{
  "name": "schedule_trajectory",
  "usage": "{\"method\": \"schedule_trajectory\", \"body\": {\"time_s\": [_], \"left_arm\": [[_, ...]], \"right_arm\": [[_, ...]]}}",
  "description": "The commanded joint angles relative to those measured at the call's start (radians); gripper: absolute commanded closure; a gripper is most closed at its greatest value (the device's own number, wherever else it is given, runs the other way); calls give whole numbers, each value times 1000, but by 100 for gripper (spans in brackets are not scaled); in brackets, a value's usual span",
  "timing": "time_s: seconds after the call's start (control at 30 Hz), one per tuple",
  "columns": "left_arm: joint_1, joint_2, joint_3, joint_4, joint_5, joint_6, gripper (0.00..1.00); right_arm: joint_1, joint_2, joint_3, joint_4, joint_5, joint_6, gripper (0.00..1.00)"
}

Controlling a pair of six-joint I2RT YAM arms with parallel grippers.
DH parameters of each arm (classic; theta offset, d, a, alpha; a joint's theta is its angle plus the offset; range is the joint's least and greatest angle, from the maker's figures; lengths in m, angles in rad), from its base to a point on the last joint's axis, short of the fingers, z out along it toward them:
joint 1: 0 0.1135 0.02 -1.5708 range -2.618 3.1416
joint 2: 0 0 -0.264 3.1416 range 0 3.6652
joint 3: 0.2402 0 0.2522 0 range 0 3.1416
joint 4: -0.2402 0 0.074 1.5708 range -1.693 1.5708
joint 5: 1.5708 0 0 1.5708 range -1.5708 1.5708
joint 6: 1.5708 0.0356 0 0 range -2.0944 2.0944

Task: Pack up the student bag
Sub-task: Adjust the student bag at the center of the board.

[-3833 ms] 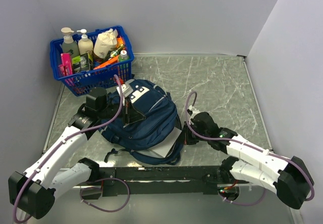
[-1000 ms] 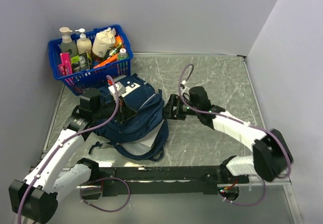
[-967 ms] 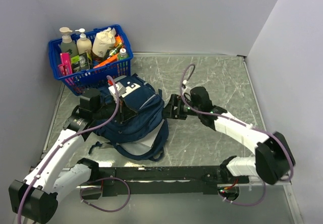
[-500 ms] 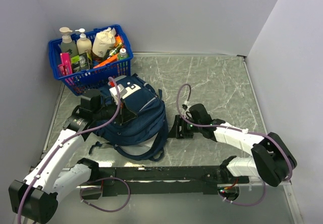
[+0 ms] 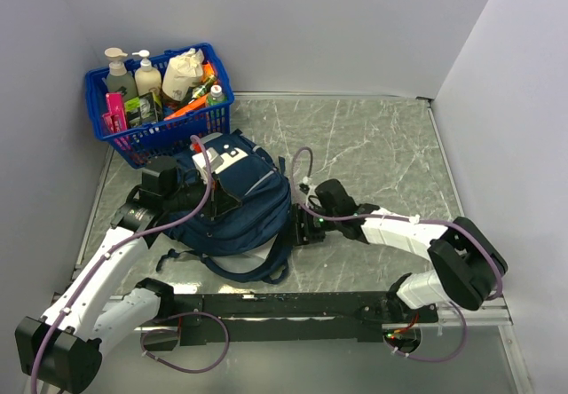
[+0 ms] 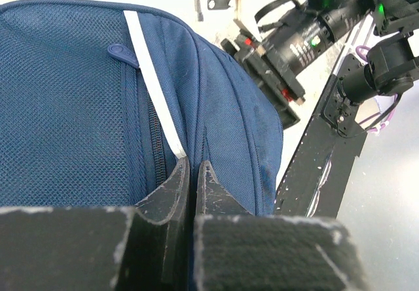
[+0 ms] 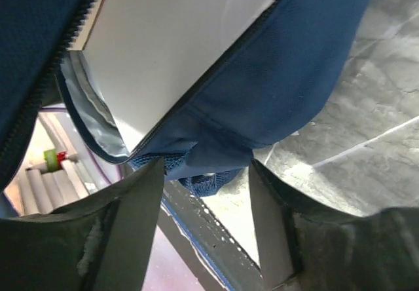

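A large navy blue fabric backpack (image 5: pixel 244 221) lies on the left half of the grey marbled worktop (image 5: pixel 382 154). Its top is just in front of a blue plastic basket (image 5: pixel 160 141) of bottles and packets that stands in the far left corner, and its lower end reaches toward the near edge.

The left gripper (image 5: pixel 222 199) rests on the backpack's upper face. In the left wrist view its fingers (image 6: pixel 177 179) are pressed together with only a slit between them. Their tips sit against a fold of the smooth fabric beside a white stripe (image 6: pixel 154 88). Whether they pinch that fold cannot be told.

The right gripper (image 5: pixel 297 230) is low at the backpack's right side, near its lower corner. Its fingers (image 7: pixel 141 199) stand moderately apart, and the backpack's blue bottom edge (image 7: pixel 216 166) lies in the gap between them.

Above that edge an unzipped opening shows a flat white sheet or book (image 7: pixel 177 48) lying inside.
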State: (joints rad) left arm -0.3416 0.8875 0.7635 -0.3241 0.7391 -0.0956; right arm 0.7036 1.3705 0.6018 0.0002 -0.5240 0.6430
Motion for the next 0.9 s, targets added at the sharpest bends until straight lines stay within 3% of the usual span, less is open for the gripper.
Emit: {"method": "schedule_trajectory", "body": {"time_s": [0.0, 0.2, 0.33, 0.4, 0.5, 0.63, 0.7, 0.77, 0.8, 0.83, 0.87], "left_arm": [[-8, -25, 40, 103, 66, -33, 99], [-8, -22, 54, 91, 65, -29, 99], [-8, -25, 51, 91, 62, -26, 99], [-8, -25, 46, 95, 62, -30, 99], [-8, -25, 36, 117, 71, -47, 99], [-20, -22, 39, 111, 125, -35, 99], [-39, -15, 71, 25, 120, 37, 94], [-48, -2, 94, -21, 115, 71, 82], [-57, 1, 97, -21, 120, 69, 73], [-65, 8, 97, -15, 128, 63, 55], [-79, 11, 92, 18, 132, 36, 43]], "right_arm": [[62, 62, 119, -139, 113, -34, 42], [71, 96, 153, -212, 195, -13, 50], [71, 73, 155, -282, 280, -13, 72], [71, 36, 130, -307, 314, -11, 79], [53, -13, 116, -345, 415, -23, 100], [-40, -51, 164, -393, 475, -109, 100], [-99, -48, 214, -394, 454, -146, 100], [-147, -19, 271, -396, 432, -181, 100], [-151, -5, 288, -399, 426, -192, 100], [-153, 8, 312, -396, 403, -203, 100], [-153, 33, 319, -390, 386, -206, 100]]}}
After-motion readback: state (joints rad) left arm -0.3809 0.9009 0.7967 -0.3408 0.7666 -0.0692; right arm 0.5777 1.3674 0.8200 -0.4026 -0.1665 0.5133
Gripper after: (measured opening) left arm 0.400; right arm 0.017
